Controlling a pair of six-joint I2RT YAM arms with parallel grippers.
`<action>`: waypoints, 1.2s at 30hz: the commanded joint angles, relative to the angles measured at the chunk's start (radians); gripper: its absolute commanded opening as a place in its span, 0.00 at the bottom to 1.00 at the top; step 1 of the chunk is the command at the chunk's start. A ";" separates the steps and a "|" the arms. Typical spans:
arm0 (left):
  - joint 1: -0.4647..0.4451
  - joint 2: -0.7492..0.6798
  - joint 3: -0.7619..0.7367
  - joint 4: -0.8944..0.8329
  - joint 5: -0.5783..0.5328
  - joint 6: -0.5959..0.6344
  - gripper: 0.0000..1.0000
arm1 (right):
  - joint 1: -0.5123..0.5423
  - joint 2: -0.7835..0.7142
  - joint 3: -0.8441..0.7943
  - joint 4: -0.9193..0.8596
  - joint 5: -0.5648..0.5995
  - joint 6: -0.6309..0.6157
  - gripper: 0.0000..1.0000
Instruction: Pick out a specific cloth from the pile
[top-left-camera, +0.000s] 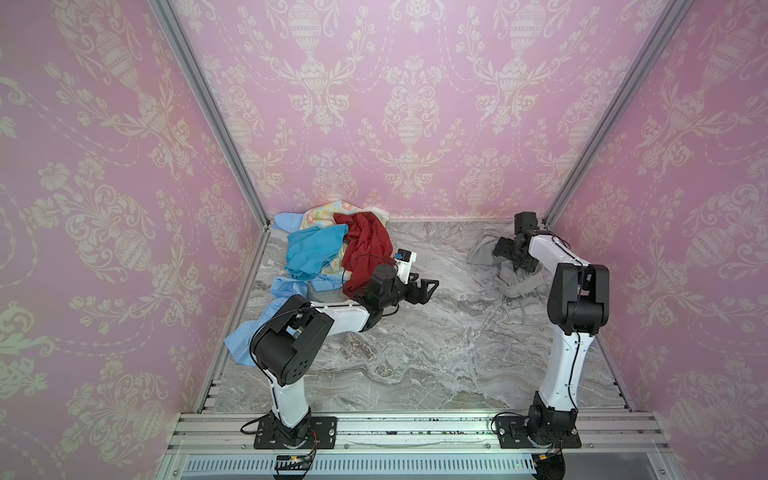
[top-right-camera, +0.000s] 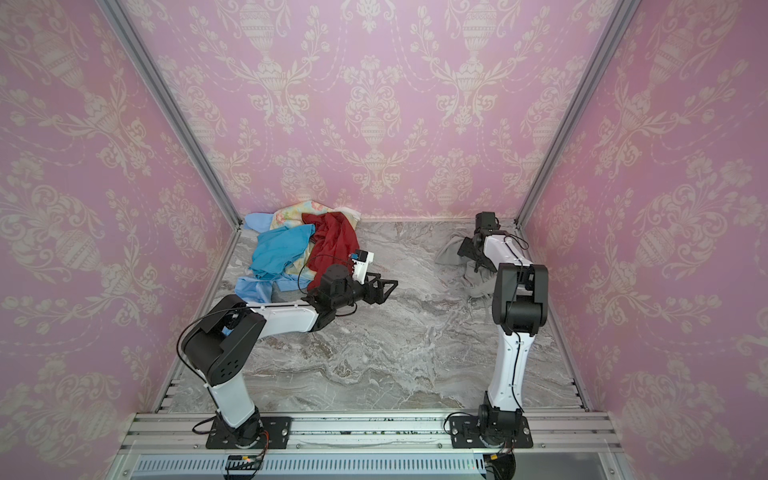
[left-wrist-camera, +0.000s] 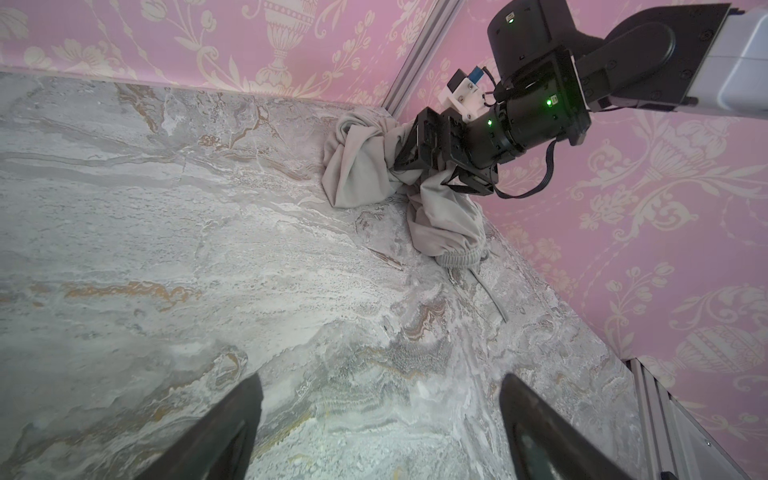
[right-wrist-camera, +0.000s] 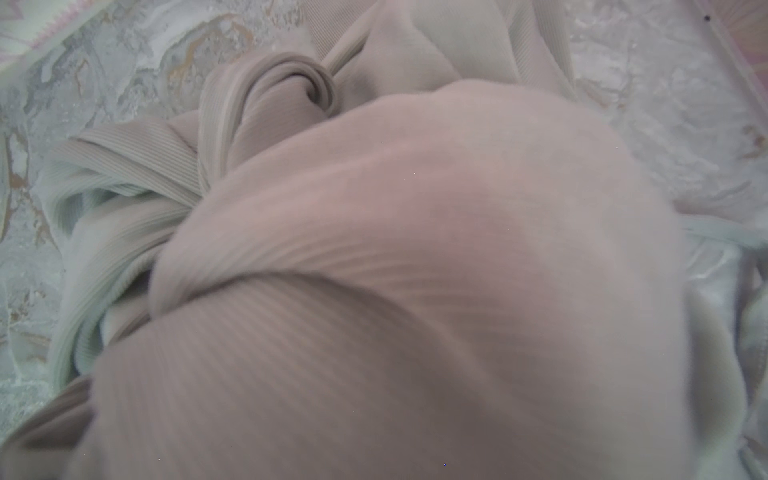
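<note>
— Cloth (top-left-camera: 482, 251), where?
— Lies bunched on the marble table (top-left-camera: 415, 353), right of centre in both top views, close to the back right corner and well apart from the pile (top-left-camera: 316, 249) at centre left.
— Easy to make out?
— Hardly: blends into the grey marble. Disappears at mid-length under the right gripper (top-left-camera: 513, 259) and at the right edge behind that arm's white link. Fills the right wrist view almost wholly, blurred at close range, with no fingers to be seen there.
— Which way along?
— Runs diagonally in both top views, from a knotted lump at upper left down to lower right. Ends, in the left wrist view, in a ribbed hem (left-wrist-camera: 461, 257) with a thin cord (left-wrist-camera: 490, 299) trailing toward lower right.
— Right fingers?
— Spread wide, as seen from the left wrist view, and pressed down into the cloth. Impossible to tell whether gripping or merely resting.
— And the left gripper (top-left-camera: 430, 289)?
— Hovers over bare marble at frame centre, near the pile's right edge, fingers spread with nothing between them. Shows only two dark fingertips (left-wrist-camera: 232, 428) in its own wrist view, cut off by the bottom edge.
— Pile fully visible?
— No: loses its lower part behind the left arm, with a pale blue cloth (top-left-camera: 237, 340) passing under the elbow.
</note>
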 joint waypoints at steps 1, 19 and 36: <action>0.016 -0.042 0.028 -0.062 -0.033 0.047 0.91 | -0.011 0.039 0.071 -0.044 -0.019 -0.028 1.00; 0.063 -0.363 0.055 -0.437 -0.456 0.211 0.99 | 0.013 -0.472 -0.334 0.315 -0.020 -0.127 1.00; 0.576 -0.767 -0.234 -0.574 -0.662 0.217 0.99 | 0.193 -0.965 -1.201 0.952 0.069 -0.247 1.00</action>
